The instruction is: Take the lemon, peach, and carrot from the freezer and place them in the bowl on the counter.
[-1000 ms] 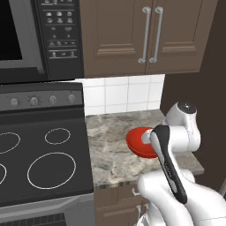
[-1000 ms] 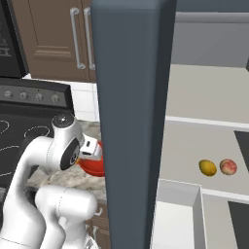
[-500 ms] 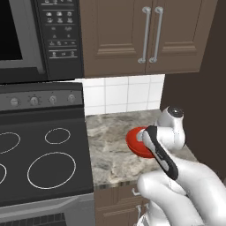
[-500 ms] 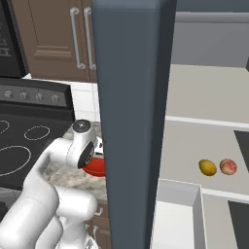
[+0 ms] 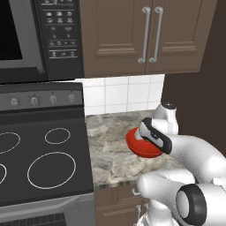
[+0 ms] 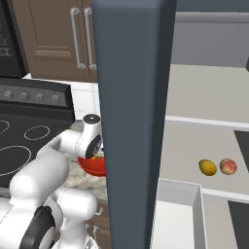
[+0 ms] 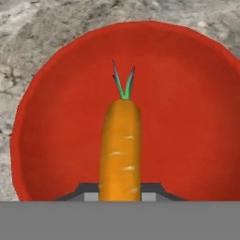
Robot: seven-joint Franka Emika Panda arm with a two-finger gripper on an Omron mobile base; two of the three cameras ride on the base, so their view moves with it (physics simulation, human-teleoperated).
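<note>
My gripper [image 7: 121, 190] is shut on the orange carrot [image 7: 121, 145], which points green top first into the red bowl [image 7: 187, 117] right beneath it. The bowl [image 5: 136, 146] stands on the mottled counter [image 5: 108, 145], with my hand above its right side. From the right base view a bit of the carrot [image 6: 95, 157] shows over the bowl [image 6: 95, 167]. The yellow lemon [image 6: 207, 168] and the pink-red peach [image 6: 228, 166] lie side by side on a grey shelf of the freezer [image 6: 194, 141], whose dark door [image 6: 133, 121] stands open.
A black stovetop [image 5: 39, 163] adjoins the counter on the left, with a microwave [image 5: 26, 39] over it. Brown wall cabinets [image 5: 145, 35] hang above the counter. A white drawer [image 6: 175, 214] sticks out below the freezer shelf.
The arm has stretched forward and down, bringing the hand with the carrot from above the counter's edge to just over the bowl. The lemon and peach have stayed put.
</note>
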